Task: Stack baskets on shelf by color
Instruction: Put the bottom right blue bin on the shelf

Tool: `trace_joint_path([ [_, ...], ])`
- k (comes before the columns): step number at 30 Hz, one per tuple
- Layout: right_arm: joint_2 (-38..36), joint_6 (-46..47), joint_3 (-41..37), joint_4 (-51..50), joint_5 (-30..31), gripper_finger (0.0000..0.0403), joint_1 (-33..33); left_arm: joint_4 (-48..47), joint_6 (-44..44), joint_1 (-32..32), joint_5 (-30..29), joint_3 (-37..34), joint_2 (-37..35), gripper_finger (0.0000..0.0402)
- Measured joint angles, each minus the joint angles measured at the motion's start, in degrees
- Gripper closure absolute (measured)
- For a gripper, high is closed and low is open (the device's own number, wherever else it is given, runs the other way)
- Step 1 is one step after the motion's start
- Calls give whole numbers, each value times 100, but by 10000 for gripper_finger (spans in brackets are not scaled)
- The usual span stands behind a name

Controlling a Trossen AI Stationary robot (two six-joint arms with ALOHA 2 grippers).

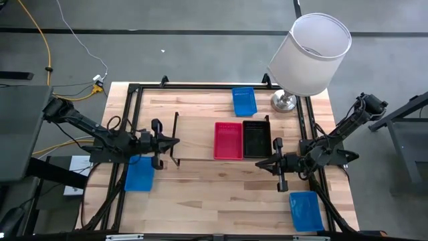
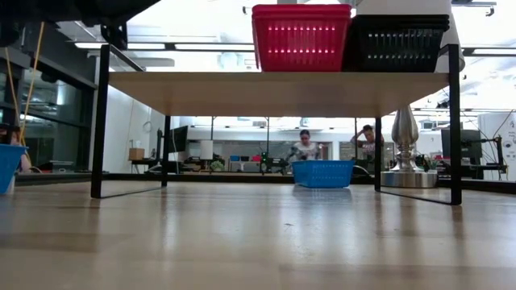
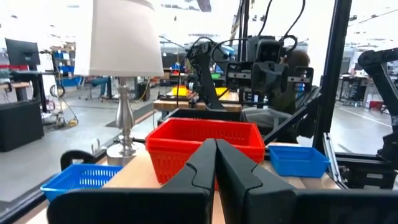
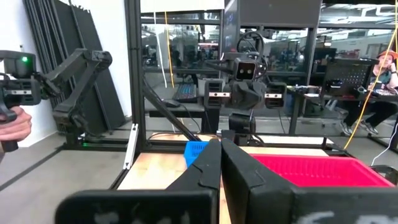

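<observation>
The light wood counter (image 1: 221,194) carries a low shelf (image 2: 274,90) with thin black legs. On the shelf top a red basket (image 1: 228,140) and a black basket (image 1: 257,138) sit side by side, touching. One blue basket (image 1: 244,101) lies on the counter behind the shelf, beside the metal base of a white-shaded lamp (image 1: 309,53). Another blue basket (image 1: 140,173) lies near the counter's left edge and a third (image 1: 305,209) near the front right corner.

The left gripper (image 1: 175,141) hangs at the shelf's left end, jaws pressed together and empty. The right gripper (image 1: 261,164) hangs just in front of the black basket, jaws likewise closed on nothing.

Behind the counter lies a workshop with desks and monitors, where two people (image 2: 305,145) sit in the distance. In the low view the lamp's shade is cut off, and the left blue basket shows only as a sliver at the edge.
</observation>
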Motion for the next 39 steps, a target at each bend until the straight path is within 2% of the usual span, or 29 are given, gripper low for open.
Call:
trace_joint_path([
  [7, 0, 204, 0, -9, 0, 403, 0, 55, 262, 1, 46, 2, 0, 399],
  [14, 2, 243, 0, -12, 0, 403, 0, 113, 584, 0, 605, 2, 0, 398],
  [39, 2, 345, 5, -273, -239, 403, 0, 341, 593, 0, 611, 7, 2, 398],
])
